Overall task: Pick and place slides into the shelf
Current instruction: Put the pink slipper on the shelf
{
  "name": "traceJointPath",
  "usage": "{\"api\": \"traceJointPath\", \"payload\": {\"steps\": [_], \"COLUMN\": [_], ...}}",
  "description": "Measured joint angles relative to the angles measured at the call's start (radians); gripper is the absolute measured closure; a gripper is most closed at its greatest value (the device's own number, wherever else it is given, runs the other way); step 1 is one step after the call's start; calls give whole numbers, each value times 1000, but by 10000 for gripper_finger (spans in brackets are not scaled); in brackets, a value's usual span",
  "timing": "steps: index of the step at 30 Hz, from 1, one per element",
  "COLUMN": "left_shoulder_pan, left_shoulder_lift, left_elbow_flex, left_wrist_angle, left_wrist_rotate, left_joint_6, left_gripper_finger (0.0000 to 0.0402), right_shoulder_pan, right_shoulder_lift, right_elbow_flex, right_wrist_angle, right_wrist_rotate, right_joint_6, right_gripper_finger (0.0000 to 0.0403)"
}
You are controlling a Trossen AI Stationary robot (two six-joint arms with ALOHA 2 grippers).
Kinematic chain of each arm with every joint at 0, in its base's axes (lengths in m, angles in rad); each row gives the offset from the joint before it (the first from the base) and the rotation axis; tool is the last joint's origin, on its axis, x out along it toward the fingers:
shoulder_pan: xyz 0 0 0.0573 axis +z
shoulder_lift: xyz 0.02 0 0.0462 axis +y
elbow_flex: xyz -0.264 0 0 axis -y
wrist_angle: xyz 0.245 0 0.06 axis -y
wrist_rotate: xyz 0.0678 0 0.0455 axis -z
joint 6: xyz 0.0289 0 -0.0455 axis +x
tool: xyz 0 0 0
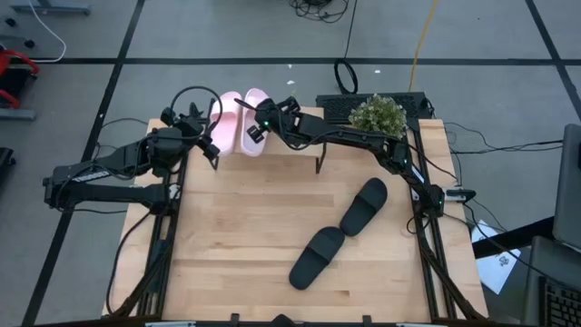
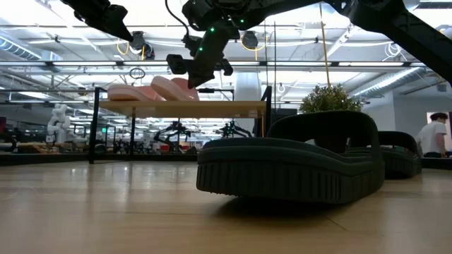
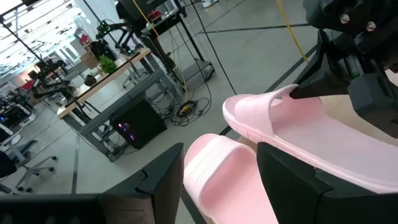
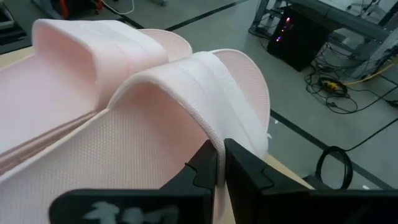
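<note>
Two pale pink slides lie side by side on the shelf's [image 2: 212,108] plank top at the table's far edge: the left one [image 1: 227,127] [image 3: 217,180] and the right one [image 1: 256,120] [image 4: 155,124]. My right gripper [image 1: 260,130] [image 4: 221,163] is shut on the right pink slide. My left gripper [image 1: 214,141] [image 3: 221,177] is open, with one finger on each side of the left pink slide. Two black slides [image 1: 363,204] [image 1: 316,257] lie sole-down on the tabletop, toward its near right. My right gripper pinches the right pink slide's strap at its side edge [image 4: 214,132], where the strap comes down to the sole. The fingers [image 4: 244,167] come slanting down from the table's right. The slide sits on the shelf top [image 2: 176,88], slightly tilted. My left gripper: whether its fingers [image 3: 165,183] touch the left pink slide cannot be told.
A potted plant [image 1: 378,114] stands at the table's far right corner beside the shelf. The nearer black slide [image 2: 289,159] fills the low view's foreground. The shelf's right half [image 2: 240,108] is bare. Cables and desks lie on the floor beyond the far edge.
</note>
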Motion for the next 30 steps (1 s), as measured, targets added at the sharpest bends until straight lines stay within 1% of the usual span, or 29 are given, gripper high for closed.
{"api": "traceJointPath", "payload": {"steps": [3, 7, 14, 19, 25, 30], "left_shoulder_pan": [0, 0, 0, 0, 0, 0], "left_shoulder_lift": [0, 0, 0, 0, 0, 0], "left_elbow_flex": [0, 0, 0, 0, 0, 0], "left_wrist_angle": [0, 0, 0, 0, 0, 0], "left_wrist_rotate": [0, 0, 0, 0, 0, 0], "left_joint_6": [0, 0, 0, 0, 0, 0], "left_gripper_finger": [192, 192, 192, 192, 192, 192], "right_shoulder_pan": [-2, -8, -9, -13, -12, -12], "right_shoulder_lift": [0, 0, 0, 0, 0, 0], "right_elbow_flex": [0, 0, 0, 0, 0, 0], "right_wrist_angle": [0, 2, 3, 42, 52, 67], "right_wrist_rotate": [-4, -51, -69, -109, -111, -110], "right_joint_6": [0, 6, 5, 6, 8, 8], "right_gripper_finger": [386, 385, 383, 358, 318, 306]}}
